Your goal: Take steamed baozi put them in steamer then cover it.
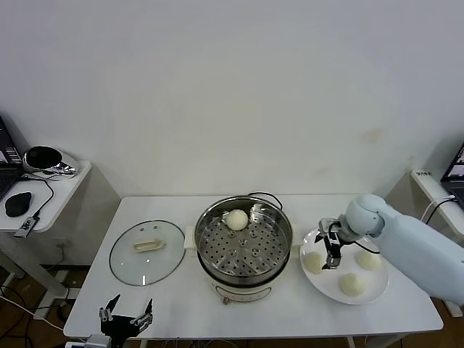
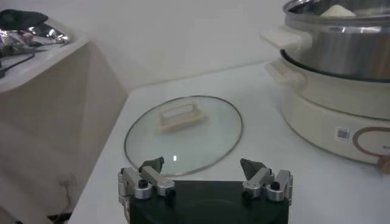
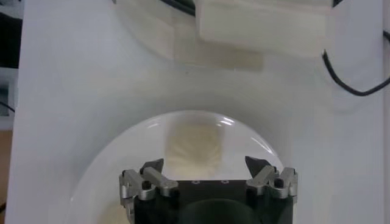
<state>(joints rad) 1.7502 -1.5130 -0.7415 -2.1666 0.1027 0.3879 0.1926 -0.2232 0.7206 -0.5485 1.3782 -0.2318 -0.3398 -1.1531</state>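
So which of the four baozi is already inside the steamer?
The baozi at the far side of the steamer tray. The other three lie on the white plate under the right claw.

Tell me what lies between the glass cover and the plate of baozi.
The steamer, with one baozi inside, stands between the cover and the plate in the head view.

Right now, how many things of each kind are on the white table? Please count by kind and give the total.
Baozi: 4, one in the steamer, three on the plate
Steamer: 1
Glass cover: 1
White plate: 1
Total: 7
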